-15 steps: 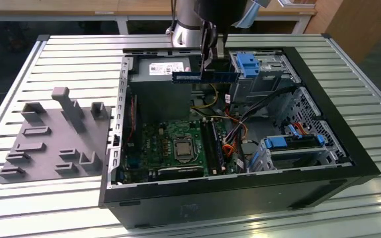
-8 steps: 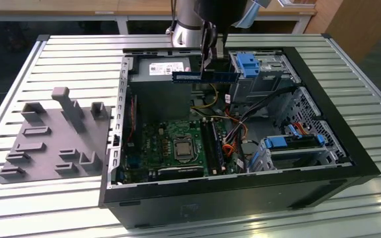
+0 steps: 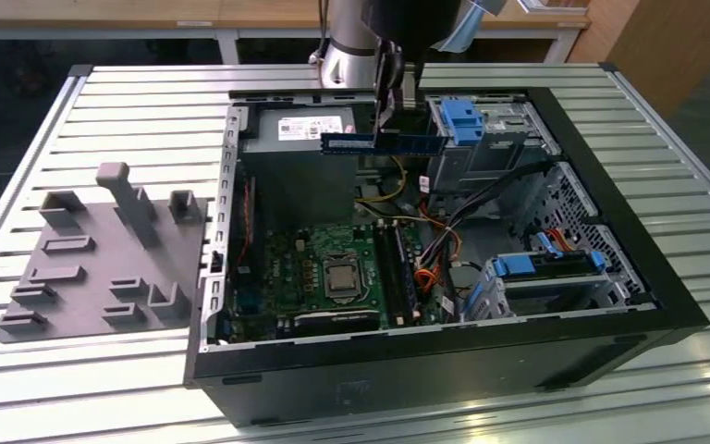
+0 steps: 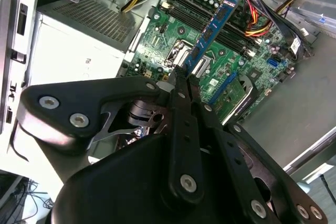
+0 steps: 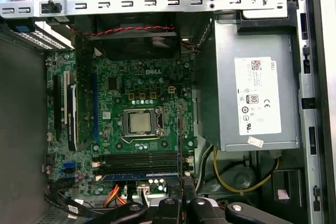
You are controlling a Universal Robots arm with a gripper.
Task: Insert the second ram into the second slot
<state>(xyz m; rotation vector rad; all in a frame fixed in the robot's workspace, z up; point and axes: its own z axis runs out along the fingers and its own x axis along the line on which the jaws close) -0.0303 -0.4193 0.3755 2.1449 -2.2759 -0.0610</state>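
The second ram [image 3: 348, 143] hangs level, pinched in my gripper [image 3: 390, 129], whose fingers are closed on it. In the exterior view it sits over the open computer case [image 3: 392, 388], well above the motherboard [image 3: 330, 273], toward its twelve o'clock.

Exterior high; wrist views, seemingly close, share motherboard [image 5: 121, 77] [image 4: 157, 38].

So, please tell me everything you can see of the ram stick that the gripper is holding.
The second ram is a thin, long, narrow blue circuit board with dark chips along its face. The gripper is shut on it from above, partway along its length. It hangs level and on edge in the air over the open computer case, above the green motherboard, and it sits in no slot.
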